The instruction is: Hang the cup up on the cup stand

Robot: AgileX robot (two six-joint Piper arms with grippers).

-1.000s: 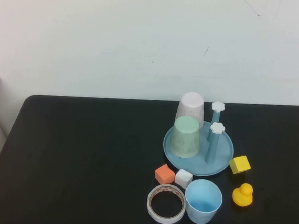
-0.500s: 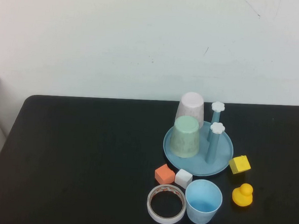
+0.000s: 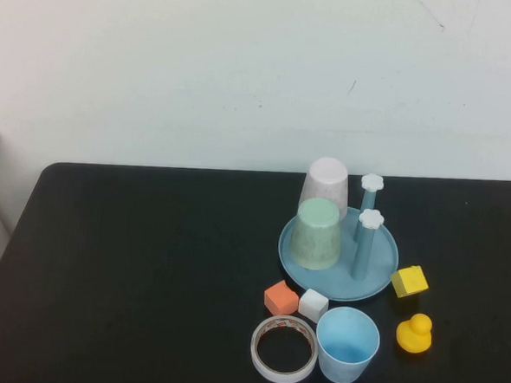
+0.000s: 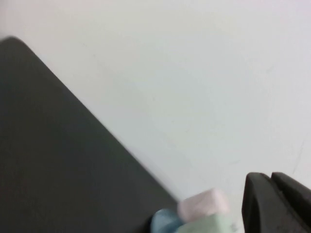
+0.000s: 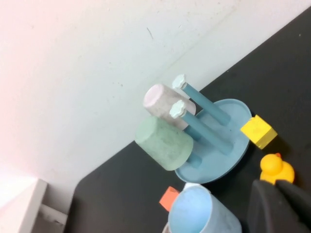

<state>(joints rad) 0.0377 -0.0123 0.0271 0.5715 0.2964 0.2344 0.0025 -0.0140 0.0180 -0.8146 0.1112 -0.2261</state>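
The cup [image 3: 347, 344] is seen standing upright, mouth up, on the black table [image 3: 129, 271], near the table's front edge. The cup stand [image 3: 338, 253] is set just beyond it, at about twelve o'clock from the cup, the two apart. On the stand, a pale green cup [image 3: 315, 233] and a pale pink cup [image 3: 326, 188] are placed upside down, the pink one behind the green; two pegs with white flower caps [image 3: 371, 218] are left bare at three o'clock from them.

A roll of tape [image 3: 285, 349] is laid flat at nine o'clock from the cup, almost touching it. A white cube [image 3: 314, 304] and an orange cube [image 3: 281, 297] are found at about eleven o'clock, between the cup and the stand's rim. A yellow duck [image 3: 414, 332] is seen at three o'clock, and a yellow block [image 3: 410, 281] at about two o'clock, just beside the stand.

Neither arm is shown in the high view. The left gripper [image 4: 277, 204] is seen only in the left wrist view, its fingers pressed together, well apart from the cups. The right gripper [image 5: 279, 206] is likewise pressed together, empty, held above the table near the duck and the cup.

Compared with the earlier frames, nothing on the table is found to have moved.
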